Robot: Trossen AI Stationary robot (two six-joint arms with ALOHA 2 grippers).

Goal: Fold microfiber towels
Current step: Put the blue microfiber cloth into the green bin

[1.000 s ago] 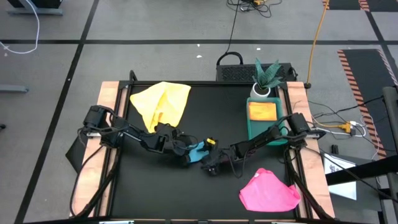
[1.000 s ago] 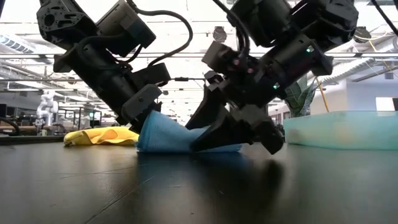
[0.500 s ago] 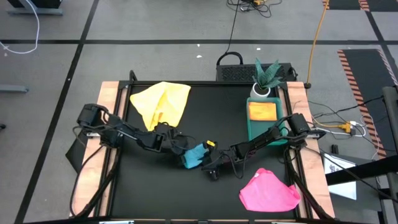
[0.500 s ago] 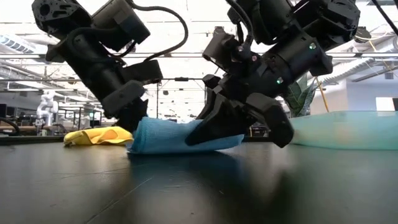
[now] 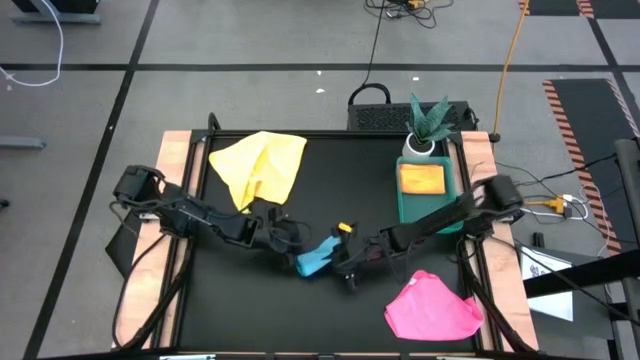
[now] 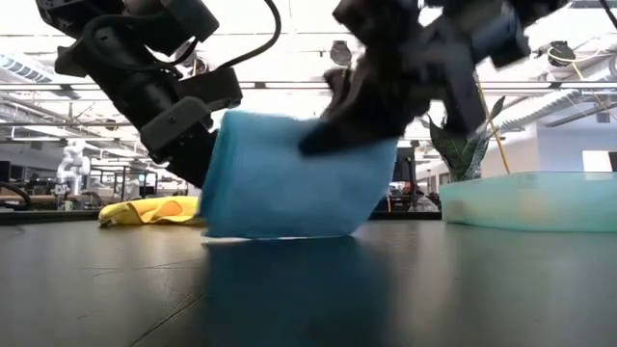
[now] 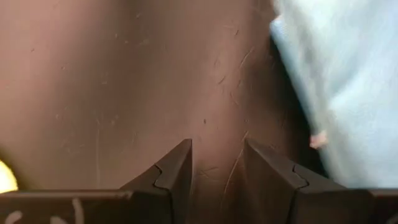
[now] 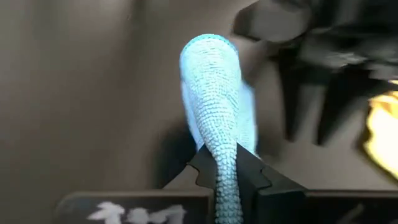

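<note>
While the right pincer [image 8: 227, 163] clamps an edge of the soft, light blue microfiber towel [image 6: 289, 173], it drapes limply beside the left pincer [image 7: 217, 165], jaws apart.

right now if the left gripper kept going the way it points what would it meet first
Probably the bare black tabletop: the left gripper is open and empty, aimed at it. The light blue microfiber towel lies off to one side, though depth is unclear.

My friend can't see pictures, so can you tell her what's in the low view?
A light blue towel is lifted off the black table, its bottom edge just touching. The right gripper pinches its upper edge, with the left gripper beside it. Behind lie a yellow towel and a green tray.
</note>
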